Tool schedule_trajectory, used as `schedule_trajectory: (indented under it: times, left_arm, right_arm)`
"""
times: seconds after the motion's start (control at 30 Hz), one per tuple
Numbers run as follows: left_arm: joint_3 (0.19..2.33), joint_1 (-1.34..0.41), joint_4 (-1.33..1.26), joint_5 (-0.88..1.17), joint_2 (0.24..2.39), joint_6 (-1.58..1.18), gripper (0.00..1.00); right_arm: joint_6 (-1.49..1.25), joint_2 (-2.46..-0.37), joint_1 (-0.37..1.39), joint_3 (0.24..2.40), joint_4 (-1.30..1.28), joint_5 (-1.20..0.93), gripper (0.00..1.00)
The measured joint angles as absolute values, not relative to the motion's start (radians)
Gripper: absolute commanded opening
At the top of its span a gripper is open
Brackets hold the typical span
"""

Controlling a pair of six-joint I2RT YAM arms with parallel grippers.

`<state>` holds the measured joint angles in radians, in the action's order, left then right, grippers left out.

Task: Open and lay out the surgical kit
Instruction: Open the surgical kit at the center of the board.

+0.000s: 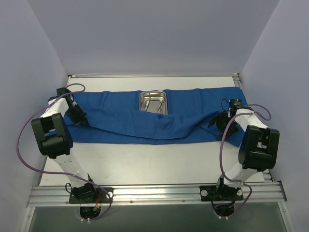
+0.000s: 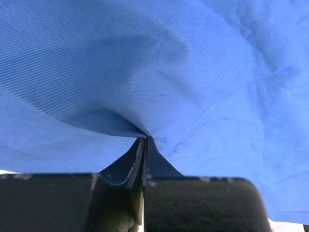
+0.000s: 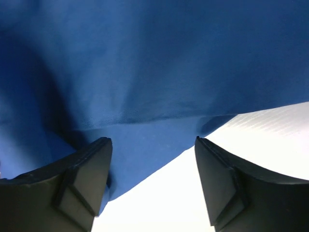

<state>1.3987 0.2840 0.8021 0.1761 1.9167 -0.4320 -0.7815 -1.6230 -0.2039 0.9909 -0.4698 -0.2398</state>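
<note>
The royal-blue cloth wrap [image 1: 159,121] lies spread across the table's far half, with a fold sagging over its middle. The small steel tray [image 1: 153,102] sits on it at centre back, with slim silver instruments faintly visible inside. My left gripper [image 1: 79,117] is shut on the cloth's left part; in the left wrist view its jaws [image 2: 145,140] pinch a ridge of blue cloth [image 2: 159,72]. My right gripper [image 1: 219,122] is open at the cloth's right front edge; in the right wrist view it [image 3: 153,150] straddles the cloth's edge [image 3: 145,72] over the white table, holding nothing.
The white table [image 1: 154,162] shows in front of the cloth. Pale walls close in on the left, back and right. A metal rail [image 1: 154,193] with both arm bases runs along the near edge. Purple cables loop beside each arm.
</note>
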Motion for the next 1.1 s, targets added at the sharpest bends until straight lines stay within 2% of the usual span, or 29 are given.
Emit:
schedule_trajectory:
  times: [0.2, 0.53, 0.63, 0.8, 0.93, 0.97, 1.0, 1.1]
  left_arm:
    - [1.411, 0.284, 0.812, 0.186, 1.912, -0.427, 0.02]
    - [1.411, 0.284, 0.815, 0.198, 1.911, -0.425, 0.02]
    - [1.411, 0.284, 0.817, 0.199, 1.911, -0.424, 0.02]
    - [1.411, 0.284, 0.82, 0.199, 1.909, -0.424, 0.02]
    - [1.411, 0.284, 0.823, 0.198, 1.897, -0.421, 0.02]
    - [1.412, 0.284, 0.826, 0.198, 1.892, -0.421, 0.02]
    - [1.413, 0.284, 0.828, 0.198, 1.888, -0.42, 0.02]
    - [1.42, 0.284, 0.833, 0.198, 1.881, -0.417, 0.02]
  right_arm:
    - [-0.859, -1.623, -0.204, 0.956, -0.426, -0.205, 0.57]
    - [-0.903, -1.678, -0.216, 0.956, -0.391, -0.154, 0.51]
    - [-0.911, -1.684, -0.217, 0.963, -0.393, -0.149, 0.46]
    - [-0.897, -1.697, -0.218, 0.971, -0.411, -0.127, 0.22]
    - [-0.86, -1.726, -0.223, 1.007, -0.439, -0.121, 0.09]
    - [-0.848, -1.733, -0.223, 1.016, -0.441, -0.12, 0.03]
    - [-0.836, -1.738, -0.223, 1.024, -0.443, -0.119, 0.0]
    - [-0.793, -1.753, -0.223, 1.055, -0.456, -0.111, 0.0]
